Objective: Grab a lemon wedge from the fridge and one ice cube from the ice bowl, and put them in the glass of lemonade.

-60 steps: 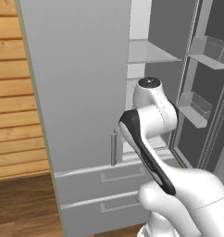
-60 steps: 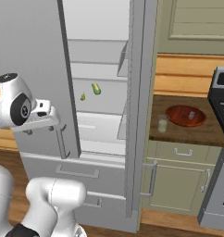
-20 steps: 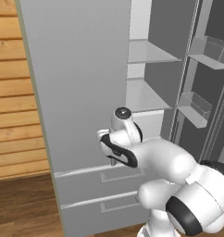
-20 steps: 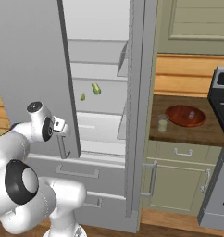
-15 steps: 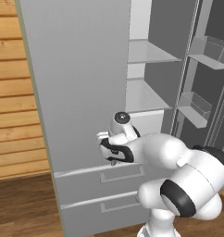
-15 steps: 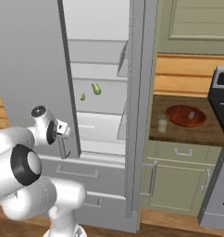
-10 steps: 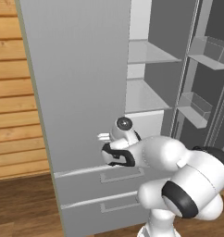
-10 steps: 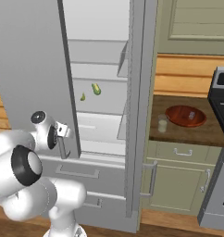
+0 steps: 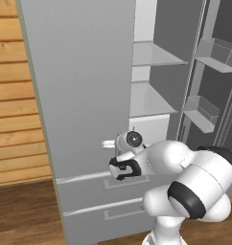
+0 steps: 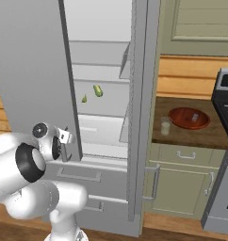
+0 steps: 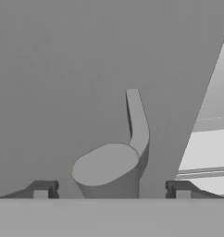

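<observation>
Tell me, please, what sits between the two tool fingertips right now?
The grey metal fridge door's bar handle, its upper end, between the spread tool fingertips in the hand view.

Left base cam sits behind my arm on its left, looking fwd and down at the fridge [image 9: 89,95] door, close range. Right base cam looks from behind-right, wider, taking in counter [image 10: 200,134] too. Both share fridge front and open interior. Hand cam is pressed near the door handle [image 11: 118,157], v. close.
</observation>
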